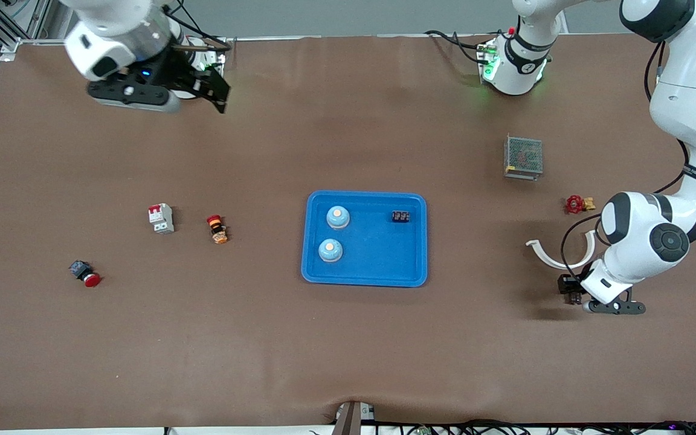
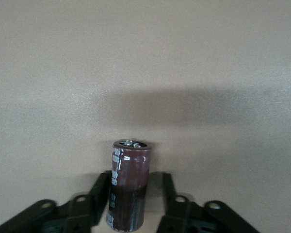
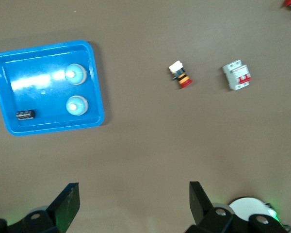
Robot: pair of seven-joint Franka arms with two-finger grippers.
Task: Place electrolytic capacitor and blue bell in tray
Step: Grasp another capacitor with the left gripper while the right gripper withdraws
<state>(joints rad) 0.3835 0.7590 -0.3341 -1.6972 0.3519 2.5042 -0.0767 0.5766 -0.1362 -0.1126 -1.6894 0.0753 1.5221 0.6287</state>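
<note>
The bright-blue tray (image 1: 366,281) lies mid-table and also shows in the right wrist view (image 3: 53,127). Two blue bells (image 1: 338,217) (image 1: 330,250) and a small black component (image 1: 400,215) sit in it. A dark brown electrolytic capacitor (image 2: 130,165) lies on its side on the table between the fingers of my left gripper (image 2: 136,177). One finger is against it and the other stands a little apart. That gripper (image 1: 573,295) is low at the left arm's end of the table. My right gripper (image 1: 206,84) (image 3: 134,194) is open and empty, up near its base.
A metal mesh box (image 1: 523,157), a red valve (image 1: 576,204) and a white curved piece (image 1: 559,257) lie near the left arm. A white breaker (image 1: 161,218), a red-orange button (image 1: 217,229) and a red pushbutton (image 1: 85,273) lie toward the right arm's end.
</note>
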